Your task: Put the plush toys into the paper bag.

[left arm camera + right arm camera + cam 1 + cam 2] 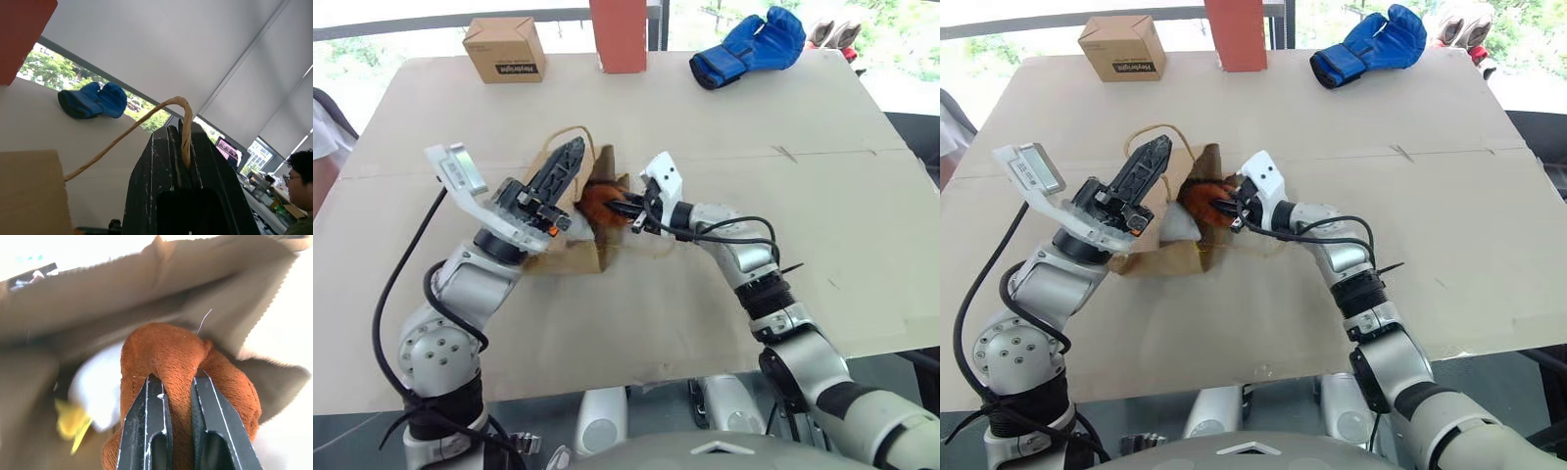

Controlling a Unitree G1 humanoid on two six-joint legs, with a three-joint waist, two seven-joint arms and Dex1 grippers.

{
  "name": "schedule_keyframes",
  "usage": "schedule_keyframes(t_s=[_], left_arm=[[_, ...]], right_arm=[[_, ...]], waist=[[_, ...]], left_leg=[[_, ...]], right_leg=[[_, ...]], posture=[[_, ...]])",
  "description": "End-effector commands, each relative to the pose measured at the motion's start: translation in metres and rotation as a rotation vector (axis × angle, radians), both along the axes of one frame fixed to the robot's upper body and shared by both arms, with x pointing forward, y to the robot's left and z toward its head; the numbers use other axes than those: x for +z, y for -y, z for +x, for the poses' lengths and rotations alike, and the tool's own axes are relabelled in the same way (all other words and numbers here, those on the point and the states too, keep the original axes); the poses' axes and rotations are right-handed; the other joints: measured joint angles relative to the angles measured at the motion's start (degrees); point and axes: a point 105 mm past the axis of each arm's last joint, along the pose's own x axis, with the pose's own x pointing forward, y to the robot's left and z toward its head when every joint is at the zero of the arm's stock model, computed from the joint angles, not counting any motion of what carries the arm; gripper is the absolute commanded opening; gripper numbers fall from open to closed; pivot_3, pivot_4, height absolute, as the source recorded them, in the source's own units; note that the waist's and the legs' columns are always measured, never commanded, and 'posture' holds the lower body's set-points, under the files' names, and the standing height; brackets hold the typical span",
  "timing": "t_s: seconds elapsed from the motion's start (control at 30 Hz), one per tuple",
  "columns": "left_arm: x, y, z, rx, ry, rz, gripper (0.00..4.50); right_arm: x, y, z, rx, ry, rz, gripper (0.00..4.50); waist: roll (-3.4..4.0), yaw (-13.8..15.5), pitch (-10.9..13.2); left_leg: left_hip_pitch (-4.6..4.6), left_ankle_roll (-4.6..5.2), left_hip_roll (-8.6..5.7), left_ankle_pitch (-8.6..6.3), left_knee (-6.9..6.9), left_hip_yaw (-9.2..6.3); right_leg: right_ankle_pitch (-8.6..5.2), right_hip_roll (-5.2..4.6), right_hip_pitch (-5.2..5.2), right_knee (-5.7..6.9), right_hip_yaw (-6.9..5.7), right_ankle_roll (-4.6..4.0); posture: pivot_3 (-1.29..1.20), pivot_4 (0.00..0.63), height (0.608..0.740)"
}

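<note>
- Pinching one tan cord handle (183, 122), the left gripper (563, 166) has its two black fingers (161, 166) fully closed on it; the cord loops up out of the fingertips and runs back down to the bag's edge.
- Left gripper sits centre-left of the head view, angled upward, lifting that handle so the paper bag (570, 250) mouth stands open toward the right.
- Right gripper (628, 208), centre of the head view, has its fingers (146, 421) nearly closed, squeezing a fold of the orange-brown plush toy (168, 357) between them.
- Orange-brown toy sits right at the bag's mouth, partly inside the opening, brown paper walls above and to both sides of it in the right wrist view.
- White plush toy (98, 389) lies inside the bag, behind and beside the orange one; its yellow tip (71, 423) shows lower left of the right wrist view. Red end can't be made out.
- Bag lies on the tan table (803, 255), centre of frame.
- Counts: plush toys 2 (1 orange-brown, 1 white); paper bag 1; cord handles 1 clearly seen, second can't tell; grippers 2, two fingers each.
- Other items, all along the top edge of the head view, well apart from the bag: 1 small cardboard box (504, 49) upper left, 1 red upright block (619, 34) top centre, 1 blue padded glove (749, 47) upper right.
- One person (298, 196) at the lower right corner of the left wrist view.
</note>
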Motion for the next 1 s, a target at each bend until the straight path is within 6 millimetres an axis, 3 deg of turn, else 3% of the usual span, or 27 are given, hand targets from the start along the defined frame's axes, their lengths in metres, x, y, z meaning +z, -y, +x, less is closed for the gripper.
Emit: schedule_keyframes(t_s=[0.03,0.27,0.5,0.53,0.77,1.0], left_arm=[[0.009,0.007,-0.004,-0.059,0.037,-0.006,0.0],[0.008,0.016,0.0,-0.088,0.046,0.019,0.0],[0.004,0.012,-0.003,-0.055,0.045,0.037,0.0],[0.003,0.011,-0.003,-0.047,0.043,0.035,0.0],[0.001,-0.011,-0.009,0.031,0.034,0.012,0.0],[0.003,-0.024,-0.01,0.034,0.04,0.001,0.0]], right_arm=[[0.012,-0.011,0.005,-0.033,0.066,-0.031,0.05],[0.004,-0.059,-0.003,0.068,0.092,-0.049,0.05],[-0.004,-0.07,-0.022,0.241,0.047,-0.008,0.05],[-0.003,-0.069,-0.024,0.255,0.045,0.005,0.74],[-0.006,-0.039,-0.028,0.254,0.134,-0.069,3.82],[0.013,0.011,-0.035,0.189,0.147,-0.095,3.82]], waist=[[0.0,-0.04,0.0],[-0.01,0.04,0.0],[0.0,-0.15,0.0],[0.01,-0.25,0.01],[0.02,-0.09,0.01],[0.03,0.35,0.02]], left_leg=[[0.0,0.0,0.0,0.0,0.0,0.0],[-0.02,0.0,0.0,0.0,-0.03,-0.01],[-0.03,0.0,-0.02,0.0,-0.02,-0.02],[-0.03,-0.01,-0.01,0.0,-0.02,-0.03],[-0.03,-0.01,0.0,0.0,-0.03,-0.05],[-0.04,-0.09,-0.04,0.05,0.04,-0.03]], right_leg=[[0.0,0.0,0.0,0.0,0.0,0.0],[0.0,0.04,-0.05,0.01,0.03,0.0],[0.0,0.0,-0.02,-0.02,-0.01,0.0],[0.0,0.01,-0.03,0.0,0.0,0.0],[-0.01,0.02,-0.06,0.04,-0.02,0.0],[-0.01,-0.07,-0.03,0.01,-0.05,0.0]], posture=[[0.0,0.15,0.74],[0.0,0.15,0.74],[0.0,0.15,0.74],[0.0,0.15,0.74],[0.0,0.15,0.74],[0.0,0.15,0.74]])
